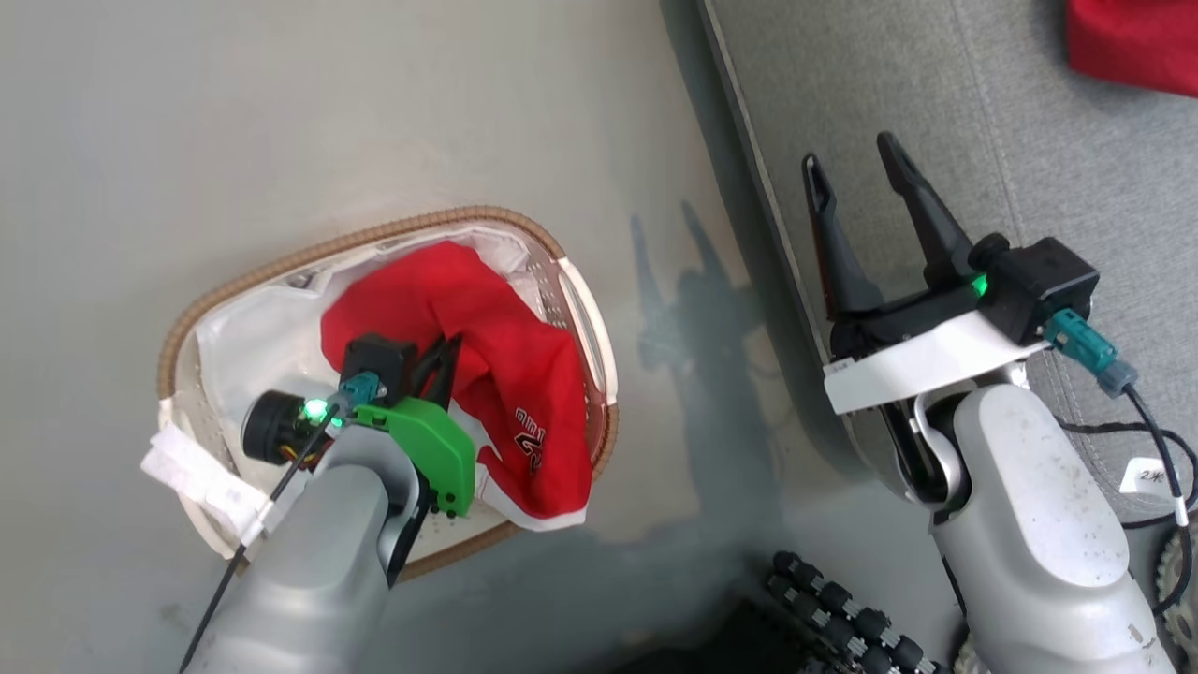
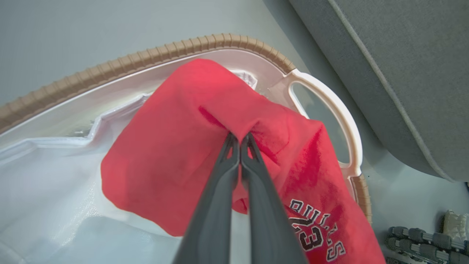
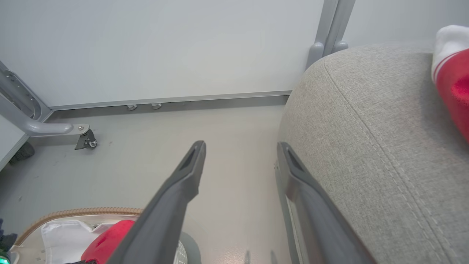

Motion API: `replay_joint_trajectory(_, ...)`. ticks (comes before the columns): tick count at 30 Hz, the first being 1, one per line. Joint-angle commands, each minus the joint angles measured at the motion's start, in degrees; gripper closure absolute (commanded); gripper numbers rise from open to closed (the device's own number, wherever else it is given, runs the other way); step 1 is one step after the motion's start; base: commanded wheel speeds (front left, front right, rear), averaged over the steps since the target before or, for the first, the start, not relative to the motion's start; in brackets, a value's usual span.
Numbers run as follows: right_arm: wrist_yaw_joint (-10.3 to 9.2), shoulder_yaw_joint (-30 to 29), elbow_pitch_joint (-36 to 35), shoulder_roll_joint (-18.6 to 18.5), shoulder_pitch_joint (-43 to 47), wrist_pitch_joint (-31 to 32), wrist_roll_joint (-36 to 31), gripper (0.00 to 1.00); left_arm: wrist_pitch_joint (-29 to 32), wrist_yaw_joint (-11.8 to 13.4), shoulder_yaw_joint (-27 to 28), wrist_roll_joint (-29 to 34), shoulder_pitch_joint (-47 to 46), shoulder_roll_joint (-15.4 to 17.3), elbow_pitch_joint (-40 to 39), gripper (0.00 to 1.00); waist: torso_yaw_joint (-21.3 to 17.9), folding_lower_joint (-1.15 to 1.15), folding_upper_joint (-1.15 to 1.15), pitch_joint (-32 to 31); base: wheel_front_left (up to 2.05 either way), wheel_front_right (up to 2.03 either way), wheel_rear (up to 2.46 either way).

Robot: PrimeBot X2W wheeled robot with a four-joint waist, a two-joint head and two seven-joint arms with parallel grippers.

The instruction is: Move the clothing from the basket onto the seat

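Sprawling clothing (image 1: 505, 356), long axis across basket (image 1: 374, 234), lettered end overhanging rim

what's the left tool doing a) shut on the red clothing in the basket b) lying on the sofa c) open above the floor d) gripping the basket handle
a: the left tool is pinched shut on a fold of the red clothing inside the basket
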Motion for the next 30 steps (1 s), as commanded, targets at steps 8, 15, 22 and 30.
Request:
replay_joint_trajectory(8,-0.04,-0.3,2.6,-0.2,3.6,-0.1,-1.2,0.00,-0.1,-0.2,2.4,-0.5,6.3,-0.8,-4.3,1.00,4.1,0.00,0.00,-10.7,0.00,0.00,0.00)
replay_joint_trajectory(15,-0.04,-0.5,4.2,-0.2,6.2,-0.1,-1.9,0.00,-0.1,-0.2,4.3,0.6,10.9,-1.1,-9.2,1.00,6.3,0.00,0.00,-16.3,0.00,0.00,0.00)
replay_joint_trajectory(22,-0.04,-0.9,5.4,-0.2,9.2,-0.1,-2.8,0.00,-0.1,-0.2,7.8,1.9,15.5,-1.1,-15.4,1.00,8.6,0.00,0.00,-21.8,0.00,0.00,0.00)
replay_joint_trajectory(30,-0.04,-1.0,6.8,-0.2,12.9,-0.1,-3.2,0.00,-0.1,-0.2,12.1,4.0,20.5,-1.0,-22.3,1.00,11.2,0.00,0.00,-27.8,0.00,0.00,0.00)
